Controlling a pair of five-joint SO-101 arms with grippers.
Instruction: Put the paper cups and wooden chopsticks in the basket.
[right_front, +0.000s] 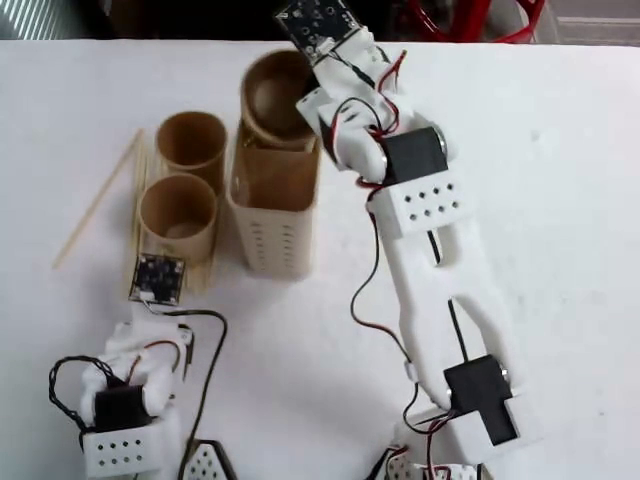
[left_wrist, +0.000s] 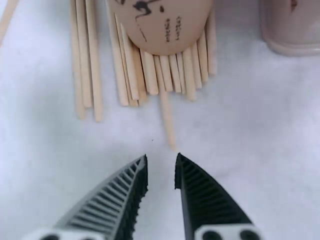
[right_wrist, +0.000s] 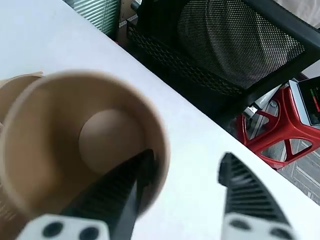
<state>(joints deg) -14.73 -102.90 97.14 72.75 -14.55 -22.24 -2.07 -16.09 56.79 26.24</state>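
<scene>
Brown paper cup (right_front: 275, 95) leans in the basket (right_front: 272, 230) mouth, right claw (right_wrist: 187, 157) apart with 1 finger inside. Beside the basket, a near cup (right_front: 178, 215) rests on chopsticks (left_wrist: 150, 75); left claw (left_wrist: 161, 157) apart, just short of them.

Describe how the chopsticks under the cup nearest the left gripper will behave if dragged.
The chopsticks look thin and rigid, so probably stiff and light. The paper cup sits on them, so dragging one may well tip it. Loose ones might roll.
</scene>
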